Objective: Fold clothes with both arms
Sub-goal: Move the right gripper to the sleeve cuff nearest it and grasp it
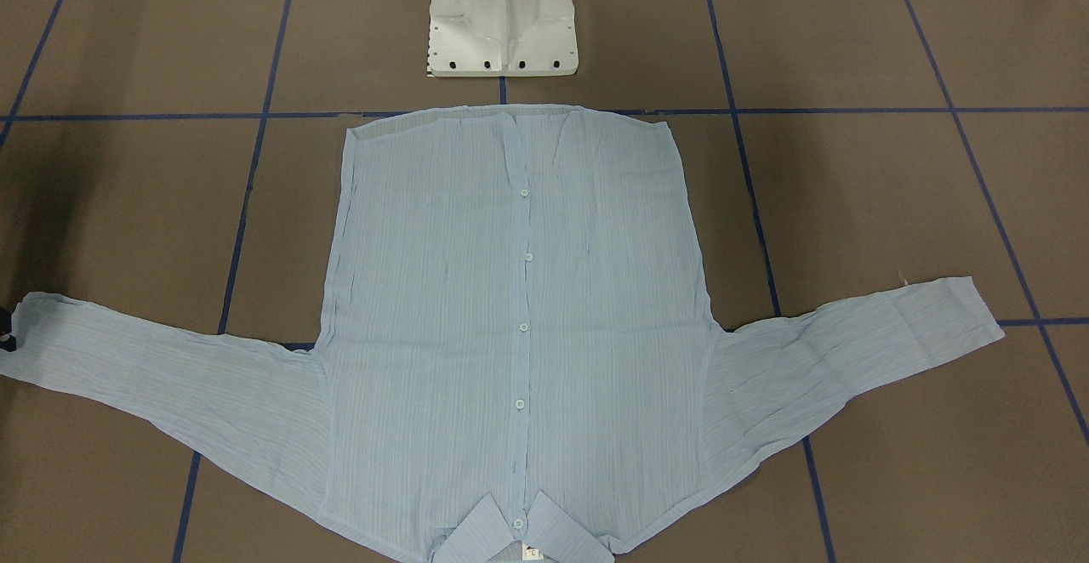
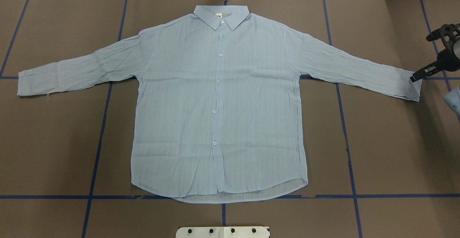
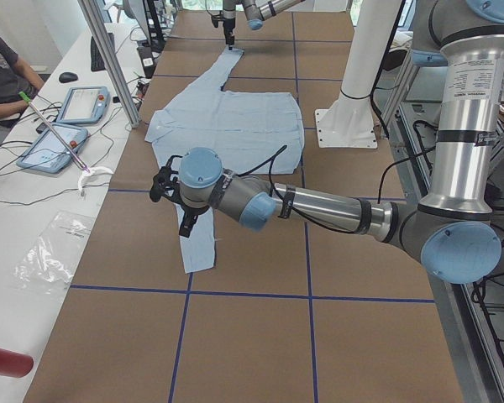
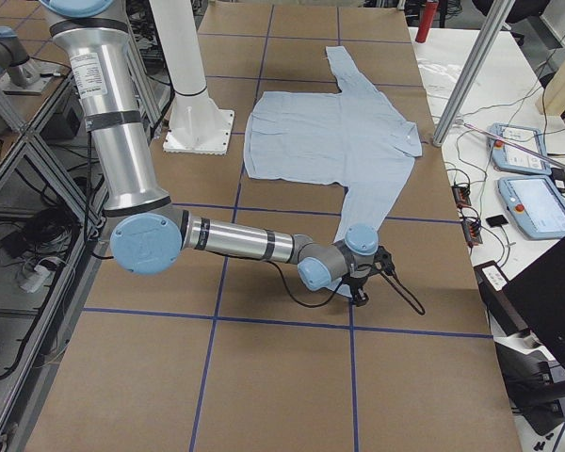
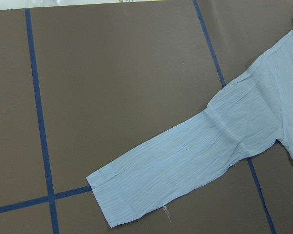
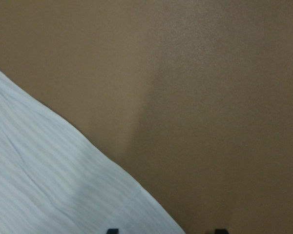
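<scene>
lt-blue fine-striped shirt (image 2: 251, 105), white buttons (image 2: 217, 81); brown table (image 2: 395, 141) w/ blue tape lines (image 2: 395, 196).

The shirt (image 2: 219, 105) lies flat on the table (image 2: 388, 151), hem (image 2: 230, 196) nearest the pedestal (image 2: 222, 232), sleeves (image 2: 79, 72) spread to either side.

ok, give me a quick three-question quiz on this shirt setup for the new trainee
1. True or false: the shirt is already folded in half.
2. The right gripper is nearest the shirt's: A collar, B bottom hem, C sleeve cuff?
3. How many buttons show down the shirt's front, counting the one at the collar?

Key: 1 false, it lies flat with sleeves spread. 2 C, jaws open. 3 five.
</scene>
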`<state>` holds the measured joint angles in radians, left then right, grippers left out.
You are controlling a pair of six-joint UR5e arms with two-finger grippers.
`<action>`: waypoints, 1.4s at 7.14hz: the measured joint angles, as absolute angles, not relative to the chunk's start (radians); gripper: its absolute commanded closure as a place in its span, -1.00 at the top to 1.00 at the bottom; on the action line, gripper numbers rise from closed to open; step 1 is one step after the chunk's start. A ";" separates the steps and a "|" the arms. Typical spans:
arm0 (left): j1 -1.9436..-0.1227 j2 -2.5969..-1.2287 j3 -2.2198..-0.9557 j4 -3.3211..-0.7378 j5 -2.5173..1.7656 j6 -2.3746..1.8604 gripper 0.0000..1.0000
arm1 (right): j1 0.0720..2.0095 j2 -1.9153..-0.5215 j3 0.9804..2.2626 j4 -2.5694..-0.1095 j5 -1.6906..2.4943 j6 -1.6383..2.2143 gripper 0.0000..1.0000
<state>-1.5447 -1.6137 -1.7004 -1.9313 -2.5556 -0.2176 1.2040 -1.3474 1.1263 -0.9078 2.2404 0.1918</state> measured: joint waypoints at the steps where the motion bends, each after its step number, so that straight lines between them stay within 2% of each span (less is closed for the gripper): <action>1: -1.545 -1.614 -1.700 -1.932 -2.556 -0.217 1.00 | 1.204 -1.346 1.125 -0.908 2.241 0.192 0.24; 5: -1.545 -1.616 -1.700 -1.933 -2.556 -0.218 1.00 | 1.205 -1.345 1.123 -0.908 2.243 0.192 0.09; 9: -1.545 -1.621 -1.697 -1.933 -2.556 -0.218 1.00 | 1.207 -1.346 1.125 -0.911 2.260 0.193 -0.88; 10: -1.545 -1.621 -1.695 -1.933 -2.557 -0.218 1.00 | 1.207 -1.346 1.126 -0.916 2.261 0.192 -1.00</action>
